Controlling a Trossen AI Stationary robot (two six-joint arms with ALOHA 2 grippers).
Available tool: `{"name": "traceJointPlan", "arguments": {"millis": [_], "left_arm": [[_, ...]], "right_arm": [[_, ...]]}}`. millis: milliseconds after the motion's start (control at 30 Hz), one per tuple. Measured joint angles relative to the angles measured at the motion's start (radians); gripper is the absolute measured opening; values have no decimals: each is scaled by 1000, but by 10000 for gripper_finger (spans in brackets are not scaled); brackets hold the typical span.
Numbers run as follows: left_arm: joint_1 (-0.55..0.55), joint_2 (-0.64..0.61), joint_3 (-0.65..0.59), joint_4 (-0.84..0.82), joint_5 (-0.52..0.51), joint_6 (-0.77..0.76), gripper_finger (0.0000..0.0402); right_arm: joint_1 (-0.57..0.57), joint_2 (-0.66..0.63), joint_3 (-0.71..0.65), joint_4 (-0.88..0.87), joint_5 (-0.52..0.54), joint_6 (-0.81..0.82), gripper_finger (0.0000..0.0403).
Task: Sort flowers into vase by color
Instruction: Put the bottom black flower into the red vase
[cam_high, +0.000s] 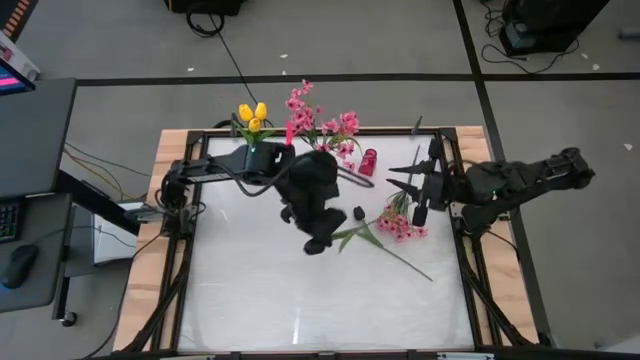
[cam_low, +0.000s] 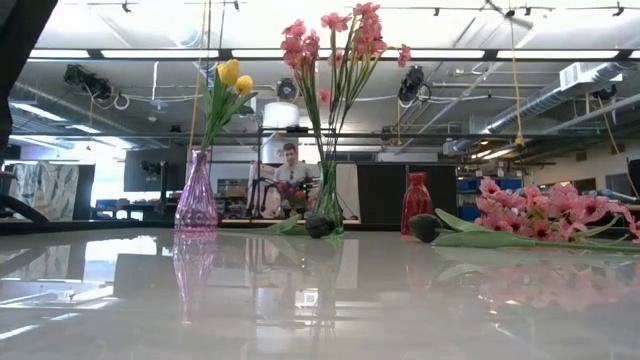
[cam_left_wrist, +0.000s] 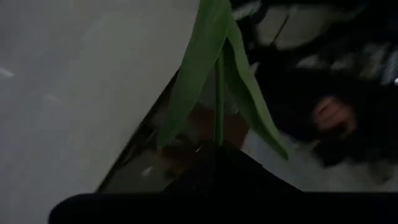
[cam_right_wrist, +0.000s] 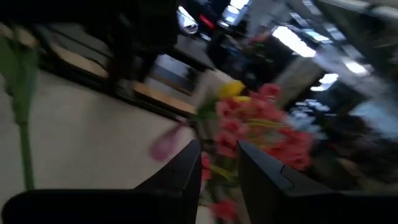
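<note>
The left gripper (cam_high: 322, 243), pinched shut on a green-stemmed flower (cam_left_wrist: 219, 93) high up and well in front of the red vase (cam_high: 369, 161), should lift it slowly, head up, and drop the stem straight into that vase.

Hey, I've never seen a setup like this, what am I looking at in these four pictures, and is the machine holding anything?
It is a robot with two dark arms at a white table, each ending in a two-finger gripper. One picture looks straight down, one looks level across the tabletop, and two come from cameras on the wrists.

At the table's far edge stand a purple vase with yellow tulips, a green vase with pink blossoms, and an empty red vase. A pink spray and a dark tulip lie on the table.

The left gripper is shut on a green stem. The right gripper hangs near the right edge, fingers apart, holding nothing.
</note>
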Motion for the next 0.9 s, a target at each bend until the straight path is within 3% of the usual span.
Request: {"name": "traceJointPlan", "arguments": {"millis": [167, 433, 800, 900], "left_arm": [[35, 0, 0, 143, -5, -155, 18], [75, 0, 0, 381, -75, -317, 18], [88, 0, -1, 451, -103, -375, 18], [88, 0, -1, 451, -103, -375, 18]], "right_arm": [[104, 25, 6, 76, 258, -109, 110], [257, 37, 6, 280, 522, -302, 110], [376, 144, 6, 419, 608, -465, 110], [378, 182, 5, 442, 673, -466, 110]]}}
